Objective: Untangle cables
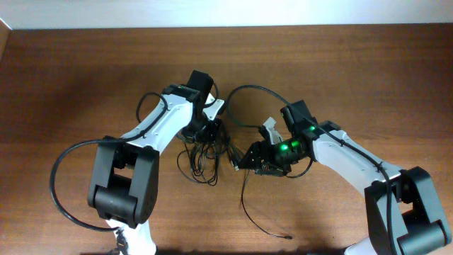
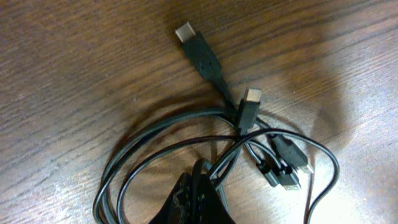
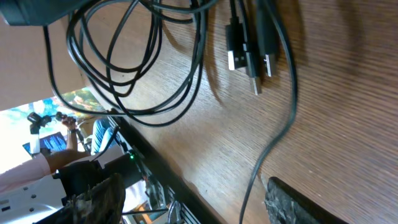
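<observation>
The cables [image 1: 204,152] lay tangled on the tabletop [image 1: 340,64] between the arms. The left hand [image 2: 196,190] looked pinched together on some strands, while the right hand [image 1: 243,159] stood apart, one strand running between its fingers.

The cables [image 1: 203,157] lie heaped on the table [image 1: 71,71].

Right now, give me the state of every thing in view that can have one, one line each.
cables, tangled in one heap on the table between the arms.
plugs, unplugged, lying flat.
left gripper, apparently shut on strands of the heap, going by its wrist view.
right gripper, open, gripping nothing.
</observation>
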You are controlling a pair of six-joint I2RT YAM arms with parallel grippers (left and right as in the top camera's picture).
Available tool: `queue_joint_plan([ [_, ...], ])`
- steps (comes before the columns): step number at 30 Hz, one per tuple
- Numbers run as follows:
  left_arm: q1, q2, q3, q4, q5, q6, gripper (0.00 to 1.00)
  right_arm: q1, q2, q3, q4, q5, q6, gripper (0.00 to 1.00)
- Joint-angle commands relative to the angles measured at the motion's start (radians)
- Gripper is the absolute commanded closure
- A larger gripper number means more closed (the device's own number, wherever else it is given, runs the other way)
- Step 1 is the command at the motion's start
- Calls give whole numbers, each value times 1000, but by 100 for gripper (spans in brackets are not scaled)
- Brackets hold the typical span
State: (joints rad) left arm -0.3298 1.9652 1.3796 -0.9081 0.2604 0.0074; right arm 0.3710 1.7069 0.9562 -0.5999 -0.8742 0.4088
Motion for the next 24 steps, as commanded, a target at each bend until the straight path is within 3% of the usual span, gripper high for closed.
queue_joint_plan([
  [1, -4, -14, -24, 18, 61, 5, 100, 24, 7, -5, 38, -13, 68, 28],
  [2, -4, -14, -24, 20, 61, 5, 95, 33, 7, -4, 66, -13, 91, 28],
  [5, -4, -14, -40, 38, 61, 4, 93, 72, 7, -4, 158, 1, 184, 29],
  [7, -4, -14, -44, 40, 63, 4, 94, 127, 7, -4, 217, 82, 280, 47],
  [9, -4, -14, -44, 41, 91, 4, 97, 186, 7, -4, 224, 211, 315, 51],
  [14, -4, -14, -42, 63, 188, 4, 84, 253, 7, -5, 326, 258, 370, 52],
  [18, -4, -14, -42, 63, 189, 4, 81, 264, 7, -4, 442, 278, 517, 55],
  [21, -4, -14, -42, 64, 188, 4, 82, 303, 7, -4, 446, 402, 624, 59],
  [24, -4, -14, -42, 67, 188, 4, 80, 354, 7, -4, 500, 451, 626, 59],
])
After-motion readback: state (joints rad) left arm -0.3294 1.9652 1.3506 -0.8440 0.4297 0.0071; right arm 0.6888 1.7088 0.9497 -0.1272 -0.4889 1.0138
